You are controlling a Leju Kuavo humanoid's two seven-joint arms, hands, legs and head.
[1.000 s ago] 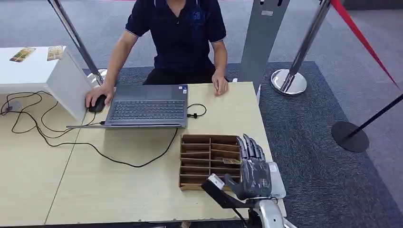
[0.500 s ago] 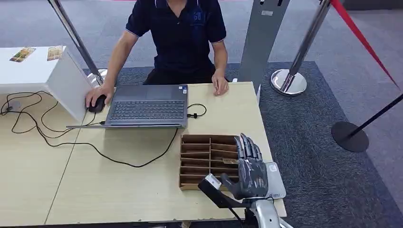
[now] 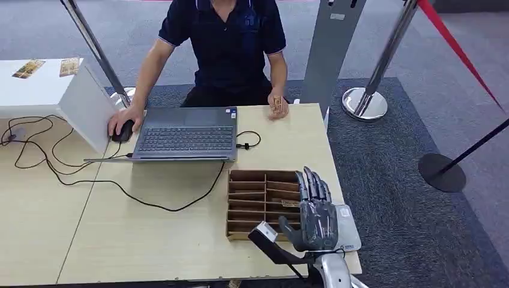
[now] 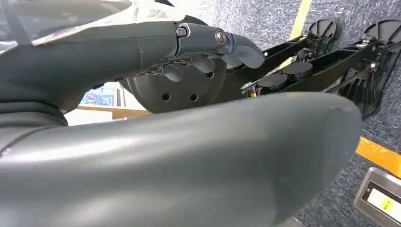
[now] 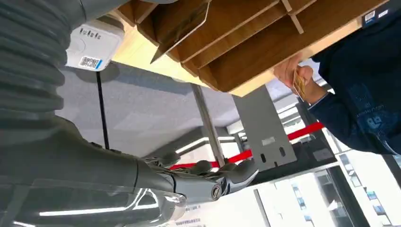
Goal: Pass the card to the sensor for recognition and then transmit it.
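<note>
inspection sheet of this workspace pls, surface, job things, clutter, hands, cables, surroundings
surface: light wooden table, a white box at its far left.
job's things: brown slotted card holder near the right edge, one card lying in a slot; white sensor beside it, partly under the right hand; the person's hand holds a card at the far edge.
clutter: open laptop, black mouse under the person's other hand.
hands: right hand flat, fingers spread over the holder's right edge, holding nothing; left hand hangs over the floor, fingers straight, holding nothing.
cables: black cables loop across the table's left half.
surroundings: grey carpet, barrier posts, red belt.
</note>
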